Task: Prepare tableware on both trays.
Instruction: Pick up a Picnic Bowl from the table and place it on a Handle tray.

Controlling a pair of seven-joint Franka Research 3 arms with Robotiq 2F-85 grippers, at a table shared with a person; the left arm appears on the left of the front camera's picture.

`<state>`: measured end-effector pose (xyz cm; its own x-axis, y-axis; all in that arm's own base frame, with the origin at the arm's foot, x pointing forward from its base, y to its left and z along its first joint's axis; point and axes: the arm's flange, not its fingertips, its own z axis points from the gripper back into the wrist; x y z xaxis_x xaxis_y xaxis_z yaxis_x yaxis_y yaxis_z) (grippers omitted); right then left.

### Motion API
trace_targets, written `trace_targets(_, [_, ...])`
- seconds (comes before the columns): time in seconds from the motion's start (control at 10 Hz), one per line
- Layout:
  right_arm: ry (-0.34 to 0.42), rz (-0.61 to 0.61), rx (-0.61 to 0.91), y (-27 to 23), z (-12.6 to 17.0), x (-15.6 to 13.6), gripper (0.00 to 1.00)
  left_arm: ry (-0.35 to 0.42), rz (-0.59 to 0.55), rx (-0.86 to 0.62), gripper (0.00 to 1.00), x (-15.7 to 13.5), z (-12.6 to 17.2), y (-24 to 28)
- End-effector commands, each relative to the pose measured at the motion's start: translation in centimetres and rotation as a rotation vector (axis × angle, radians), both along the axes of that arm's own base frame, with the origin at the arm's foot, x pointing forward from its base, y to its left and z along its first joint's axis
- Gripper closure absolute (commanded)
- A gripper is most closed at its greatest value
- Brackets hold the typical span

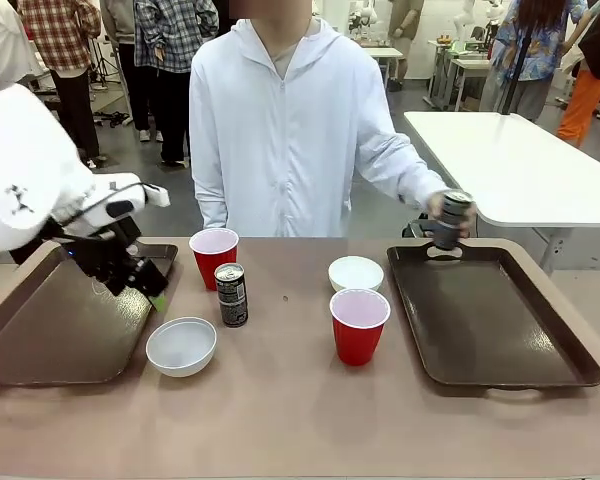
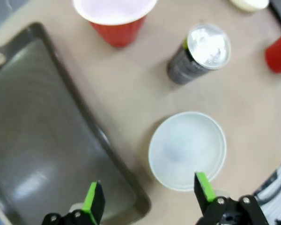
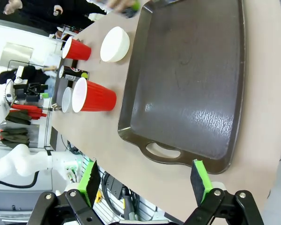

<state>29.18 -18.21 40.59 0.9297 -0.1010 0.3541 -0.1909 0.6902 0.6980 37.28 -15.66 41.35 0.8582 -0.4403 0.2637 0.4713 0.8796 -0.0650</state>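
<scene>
The near white bowl sits on the counter just right of the left tray. It lies slightly nearer than and to the right of the left tool, which hangs over that tray's right rim with jaws spread wide and empty. The bowl is round, so it has no long axis; any stretch of its thin rim would serve. The left tool is much closer to it than the right tool, also spread and empty, back from the right tray's near handle end. The trays are glossy dark brown plastic; the bowl is smooth and shallow. A person's hand holds a black can at the right tray's far end.
</scene>
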Motion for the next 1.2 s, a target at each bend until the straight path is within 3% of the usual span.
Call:
trace_targets(0.0, [-0.021, 0.002, 0.021, -0.1, -0.2, 0.1, 0.0, 0.025, -0.036, 0.069, 0.0, -1.0, -1.2, -1.7])
trace_targets(0.2, [-0.021, 0.002, 0.021, -0.1, -0.2, 0.1, 0.0, 0.005, -0.051, 0.092, 0.0, -1.5, -3.2, -3.0])
trace_targets(0.4, [-0.021, 0.002, 0.021, -0.1, -0.2, 0.1, 0.0, 0.059, -0.076, 0.109, 0.0, -1.9, -4.8, -3.7])
trace_targets(0.6, [-0.021, 0.002, 0.021, -0.1, -0.2, 0.1, 0.0, 0.05, -0.078, 0.132, 0.0, -1.8, -5.6, -4.0])
trace_targets(1.1, [-0.021, 0.002, 0.021, -0.1, -0.2, 0.1, 0.0, 0.126, -0.102, 0.083, 0.0, -0.2, -7.4, -3.5])
